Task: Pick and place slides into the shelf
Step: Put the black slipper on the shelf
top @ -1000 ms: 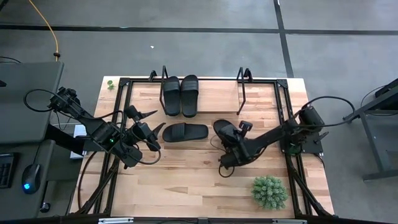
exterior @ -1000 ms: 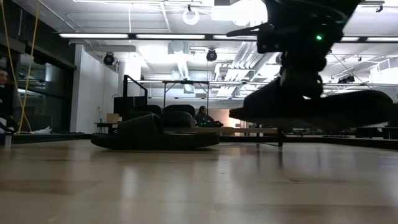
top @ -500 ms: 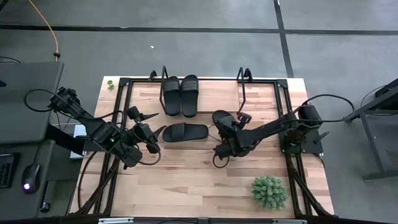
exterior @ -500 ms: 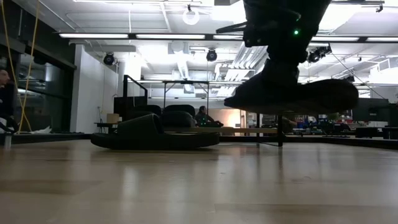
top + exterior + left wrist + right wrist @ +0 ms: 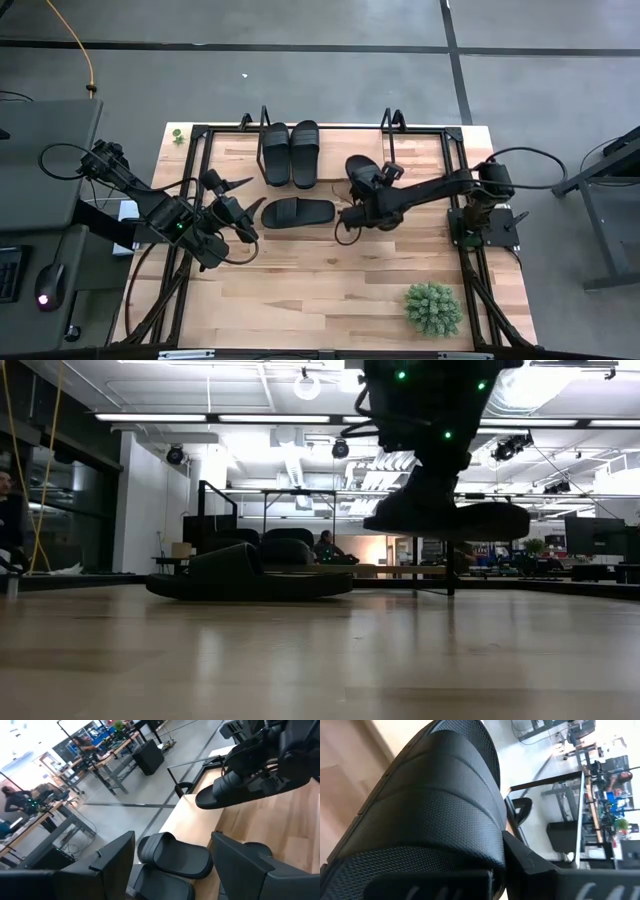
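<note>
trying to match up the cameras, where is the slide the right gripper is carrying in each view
High view: carried slide right of centre, beside the shelf's upright.
Low view: upper right, off the tabletop.
Left wrist view: upper right.
Right wrist view: fills the picture.
Shared landmark: the slide lying on the table.

High camera overhead, looking straight down on whole bench (image 5: 300,290) and both my arms. Low camera at bench-top level, facing across into room. Left wrist camera looks past my left tool (image 5: 172,865) toward shelf end. Right wrist camera pressed close on lifted sandal (image 5: 435,805). That sandal shows in all four views.
</note>
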